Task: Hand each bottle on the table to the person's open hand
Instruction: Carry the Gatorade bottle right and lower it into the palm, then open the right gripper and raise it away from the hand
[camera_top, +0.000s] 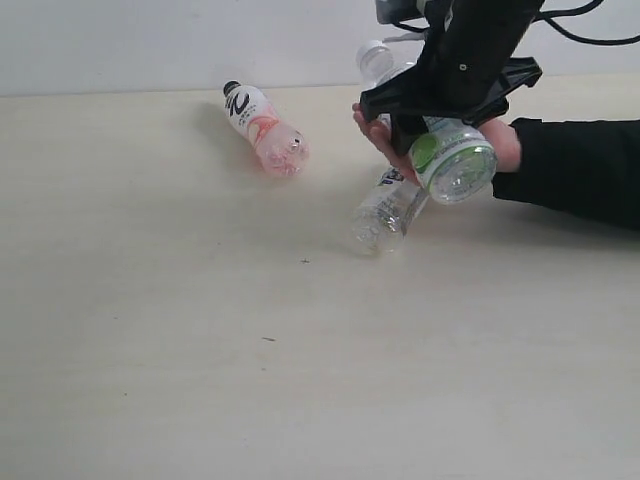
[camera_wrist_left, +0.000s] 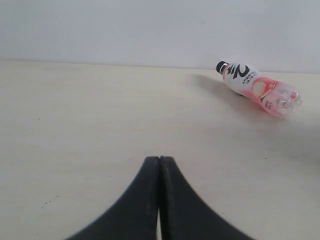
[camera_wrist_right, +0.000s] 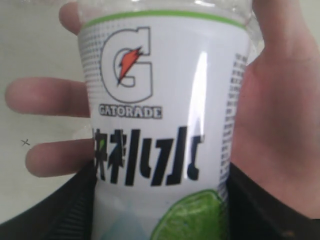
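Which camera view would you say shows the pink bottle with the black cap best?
The left wrist view: the pink bottle lies whole, large and unblocked. The exterior view shows it whole but smaller. The right wrist view misses it.

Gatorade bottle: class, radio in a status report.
Right gripper holding Gatorade bottle at open hand. Left gripper shut, empty. Clear bottle lying beside hand.

Left gripper (camera_wrist_left: 159, 160) had matte black fingers (camera_wrist_left: 131, 205), curved and tapering; right arm (camera_top: 470, 55) was black, angular, trailing black cables (camera_top: 600, 42).
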